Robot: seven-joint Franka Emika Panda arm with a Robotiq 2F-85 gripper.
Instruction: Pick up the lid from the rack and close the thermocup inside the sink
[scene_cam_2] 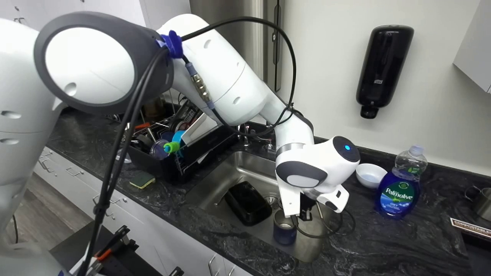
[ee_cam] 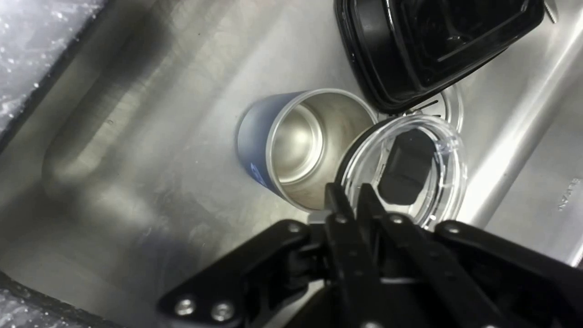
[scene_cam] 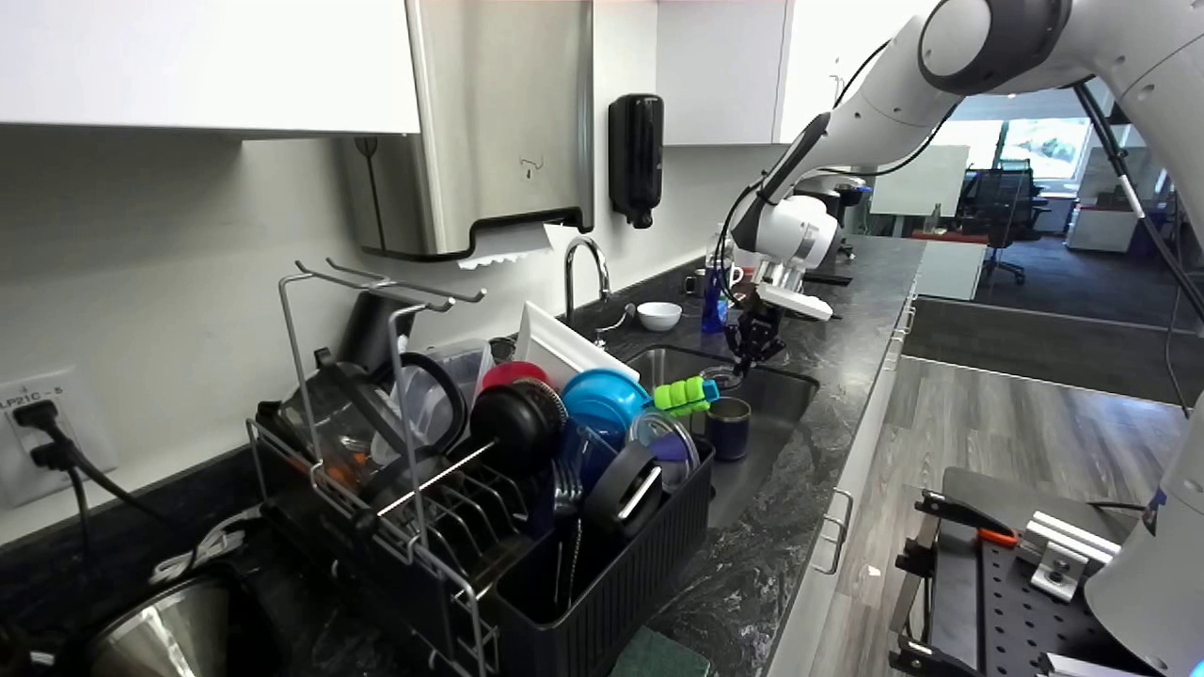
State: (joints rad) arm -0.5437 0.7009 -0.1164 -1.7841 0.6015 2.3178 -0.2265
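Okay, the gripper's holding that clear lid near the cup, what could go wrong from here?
The gripper holds the lid only by its edge, so it might tilt or slip. In the wrist view the lid appears off-centre from the mouth of the cup, so lowering it there could knock the cup over. The black container close by might also get in the way.

The wrist view looks closely down into the sink (ee_cam: pixel 191 187), farther off in both exterior views.
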